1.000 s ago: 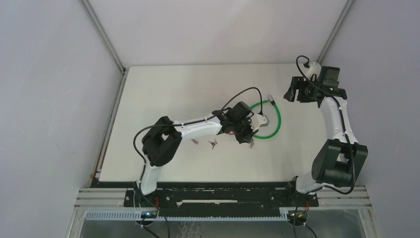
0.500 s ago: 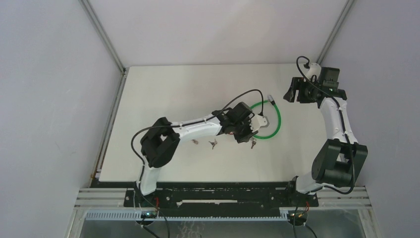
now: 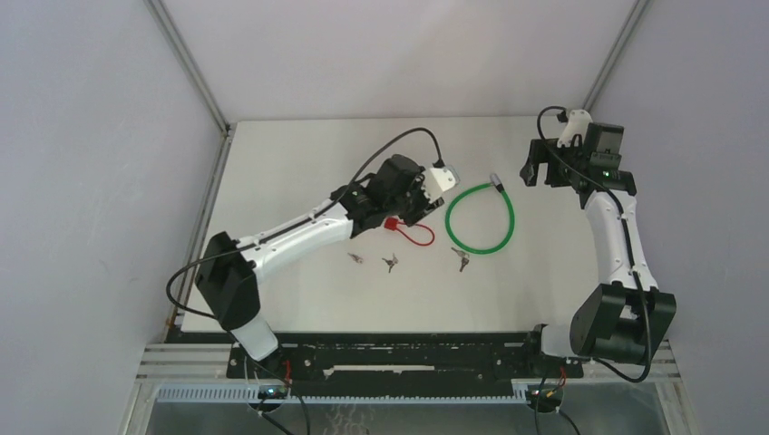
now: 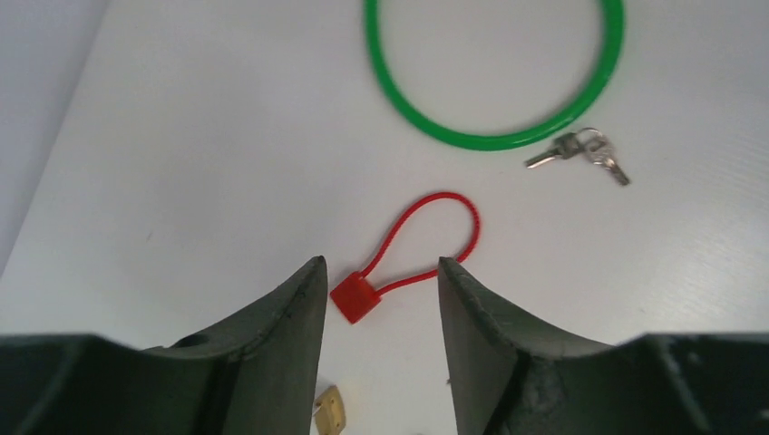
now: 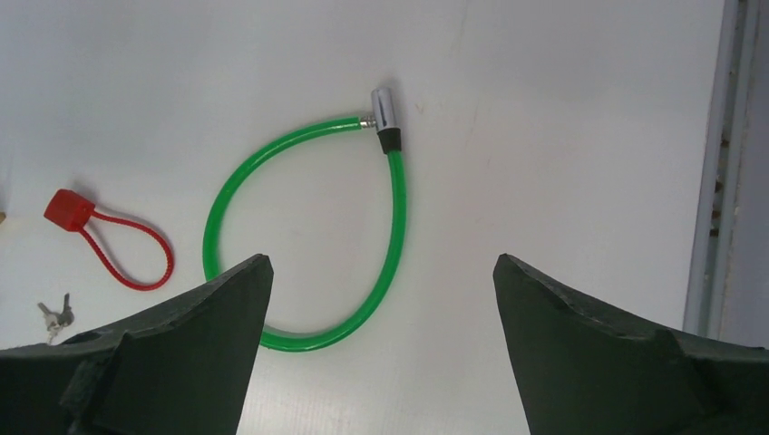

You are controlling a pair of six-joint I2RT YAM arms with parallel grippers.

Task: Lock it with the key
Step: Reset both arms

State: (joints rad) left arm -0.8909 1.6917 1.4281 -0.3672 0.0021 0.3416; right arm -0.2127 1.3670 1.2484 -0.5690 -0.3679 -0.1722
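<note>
The left arm has swung leftward, toward the desk's far edge. The left gripper (image 4: 378, 272) now hangs half-parted and empty over the red lock (image 4: 355, 297). Three key sets (image 3: 391, 263) lie loose nearer the near edge, and the green cable lock (image 3: 481, 216) lies right of centre. The right gripper (image 5: 381, 272) gapes wide, holding nothing. The key sets look alike from here, so the wrong one could probably get picked and jam.

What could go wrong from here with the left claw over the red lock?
Three key sets lie loose: one by the green cable lock, two further left. Nothing shows which fits which lock, so a wrong pick is possible. The red lock has its thin loop flat on the table; the left claw may scrape or slip.
</note>
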